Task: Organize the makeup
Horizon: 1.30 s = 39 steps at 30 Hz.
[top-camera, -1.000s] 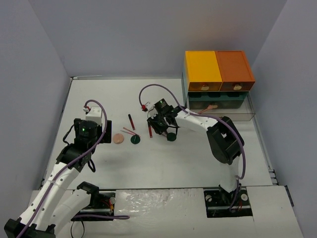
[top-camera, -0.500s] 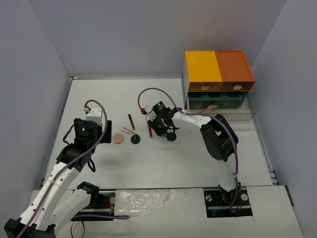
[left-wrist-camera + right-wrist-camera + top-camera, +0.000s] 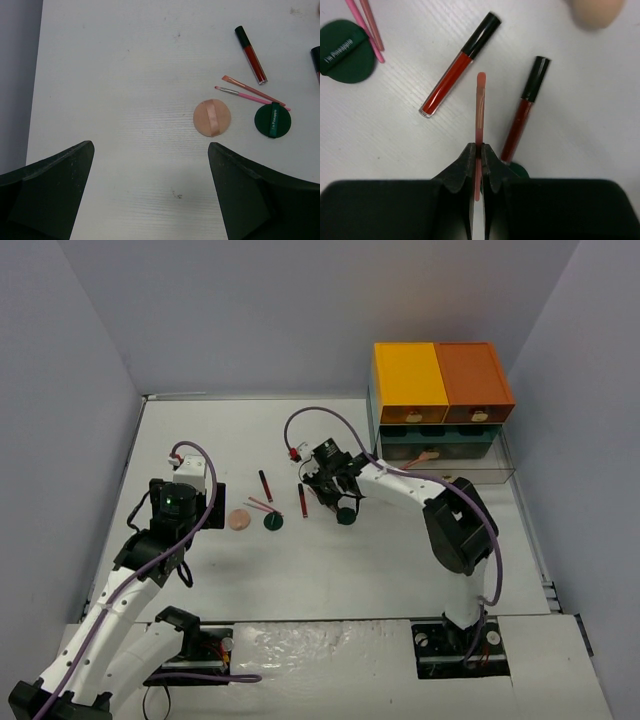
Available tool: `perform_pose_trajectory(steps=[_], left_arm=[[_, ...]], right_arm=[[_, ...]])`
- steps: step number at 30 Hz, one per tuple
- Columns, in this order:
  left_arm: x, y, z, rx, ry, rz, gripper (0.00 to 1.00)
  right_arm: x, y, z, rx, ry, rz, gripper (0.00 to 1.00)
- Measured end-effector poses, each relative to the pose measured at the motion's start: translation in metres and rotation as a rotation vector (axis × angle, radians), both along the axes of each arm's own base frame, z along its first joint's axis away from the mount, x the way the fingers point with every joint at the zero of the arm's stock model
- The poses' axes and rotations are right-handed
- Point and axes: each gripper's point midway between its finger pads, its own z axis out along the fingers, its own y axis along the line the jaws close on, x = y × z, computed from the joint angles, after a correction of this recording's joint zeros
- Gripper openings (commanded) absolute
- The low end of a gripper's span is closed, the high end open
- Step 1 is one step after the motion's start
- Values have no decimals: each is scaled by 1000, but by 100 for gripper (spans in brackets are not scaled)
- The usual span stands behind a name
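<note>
Right gripper (image 3: 478,162) is pinching a thin pink brush (image 3: 480,102) partway along its handle, tip pointing to 12 o'clock between red gloss tubes (image 3: 458,67), probably for carrying off to sort; left gripper (image 3: 150,195) is hanging spread, peach pad (image 3: 212,117) at 1 o'clock.

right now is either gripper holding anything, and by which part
The right gripper pinches a thin pink makeup brush partway down its handle, bristle end free. The left gripper is open, holding nothing.
</note>
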Motion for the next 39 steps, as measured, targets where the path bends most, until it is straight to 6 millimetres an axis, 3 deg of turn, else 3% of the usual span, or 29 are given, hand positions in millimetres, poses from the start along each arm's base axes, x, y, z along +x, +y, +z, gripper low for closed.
perform_pose_trajectory(steps=[4, 8, 11, 17, 22, 25, 30, 35, 39], left_arm=[[0, 0, 0, 0, 1, 0, 97], [0, 0, -1, 2, 5, 0, 97], [0, 0, -2, 2, 7, -1, 97], [0, 0, -2, 2, 7, -1, 97], [0, 0, -2, 2, 7, -1, 97], [0, 0, -2, 2, 6, -1, 97], [0, 0, -2, 2, 7, -1, 97], [0, 0, -2, 2, 7, -1, 97], [0, 0, -2, 2, 7, -1, 97]], right_arm=[[11, -10, 71, 56, -144, -81, 0], [23, -33, 145, 116, -301, -175, 0], [35, -67, 175, 121, -373, -265, 0], [56, -151, 171, -28, -402, -440, 0], [63, -190, 163, -104, -392, -513, 3], [67, -202, 159, -126, -384, -543, 18], [69, -206, 151, -141, -364, -557, 37], [71, -197, 158, -91, -358, -554, 41], [68, -166, 167, -7, -349, -495, 42]])
